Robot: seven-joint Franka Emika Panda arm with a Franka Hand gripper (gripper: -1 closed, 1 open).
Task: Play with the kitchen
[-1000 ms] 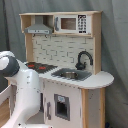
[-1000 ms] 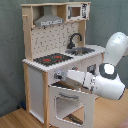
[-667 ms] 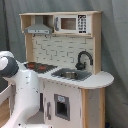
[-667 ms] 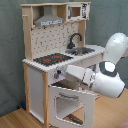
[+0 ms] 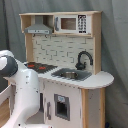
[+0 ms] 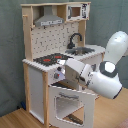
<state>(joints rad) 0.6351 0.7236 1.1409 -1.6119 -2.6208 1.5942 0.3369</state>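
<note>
The kitchen is a tall white and light-wood toy, seen in both exterior views, with a black-red stovetop, a steel sink, a black faucet, a grey hood and an upper cabinet. In the second exterior view its windowed oven door hangs open, tilted outward. There my gripper sits against the kitchen's front panel, just below the stovetop and above the open door. In the first exterior view my white arm hides the gripper.
A grey curtain hangs behind the kitchen. The floor is wood. My bulky white arm fills the second exterior view's right, in front of the counter's rounded end.
The arm has raised its gripper a little, toward the stovetop's edge. The oven door stays open.
</note>
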